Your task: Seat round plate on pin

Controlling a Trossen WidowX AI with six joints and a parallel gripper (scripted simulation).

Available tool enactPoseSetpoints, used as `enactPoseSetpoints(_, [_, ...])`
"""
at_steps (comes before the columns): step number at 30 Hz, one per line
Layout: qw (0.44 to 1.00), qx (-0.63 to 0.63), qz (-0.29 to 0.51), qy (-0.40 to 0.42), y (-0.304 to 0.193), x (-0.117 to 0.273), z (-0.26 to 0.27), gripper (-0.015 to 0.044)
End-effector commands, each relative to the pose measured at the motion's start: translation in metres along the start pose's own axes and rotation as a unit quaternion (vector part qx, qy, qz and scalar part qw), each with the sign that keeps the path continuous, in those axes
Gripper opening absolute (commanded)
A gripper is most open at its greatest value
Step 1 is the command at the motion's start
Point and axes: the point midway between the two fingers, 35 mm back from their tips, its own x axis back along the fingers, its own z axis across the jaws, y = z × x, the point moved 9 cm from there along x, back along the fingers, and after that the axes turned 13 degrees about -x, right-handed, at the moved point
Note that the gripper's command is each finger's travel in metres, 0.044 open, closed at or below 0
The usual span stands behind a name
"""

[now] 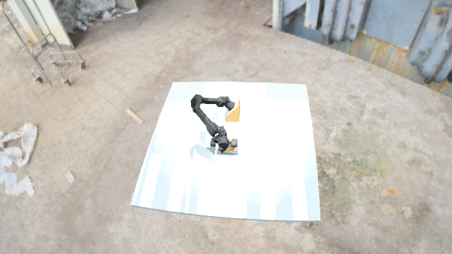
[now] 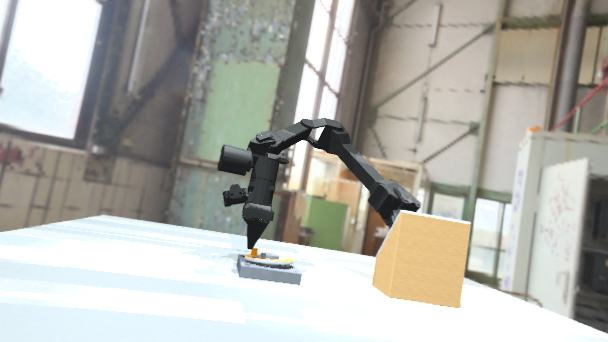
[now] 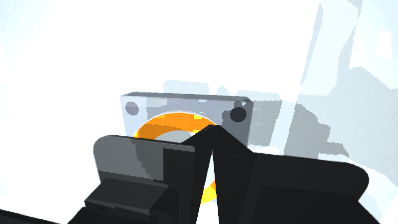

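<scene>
We see the round plate (image 2: 270, 259) on its grey base (image 2: 270, 271), which sits on the pale surface (image 2: 125, 300) a little to the near side of the arm's mount. From the exterior view the plate looks like a thin disc with an orange ring, and it does not lie level: its left edge stands slightly higher than its right. From the wrist view the orange ring (image 3: 165, 125) shows around a grey middle, with the base's far corners and their two dark holes beyond it. We cannot make out the small pin or the hole by the tab in any view.

At the plate's left edge a small orange piece, which we take to be the orange tab (image 2: 254, 251), stands up just under the hand. The hand (image 2: 254, 244) points straight down, its fingers pressed together to a single narrow tip with nothing between them. That tip meets the top of the tab in the exterior view; we cannot tell whether it presses or only touches.

The black arm (image 2: 350, 150) arches up from the hand and back down behind a tan wooden block (image 2: 422, 257), which stands on the surface well apart from the base, to its right in the exterior view. In the top view the arm (image 1: 206, 119) covers most of the plate.
</scene>
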Motion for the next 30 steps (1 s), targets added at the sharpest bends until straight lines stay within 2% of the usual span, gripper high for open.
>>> enactPoseSetpoints(1, [1.000, 0.000, 0.005, -0.009, -0.002, -0.004, -0.007, 0.0000])
enactPoseSetpoints(30, [1.000, 0.001, 0.005, -0.009, -0.014, -0.003, -0.021, 0.0000])
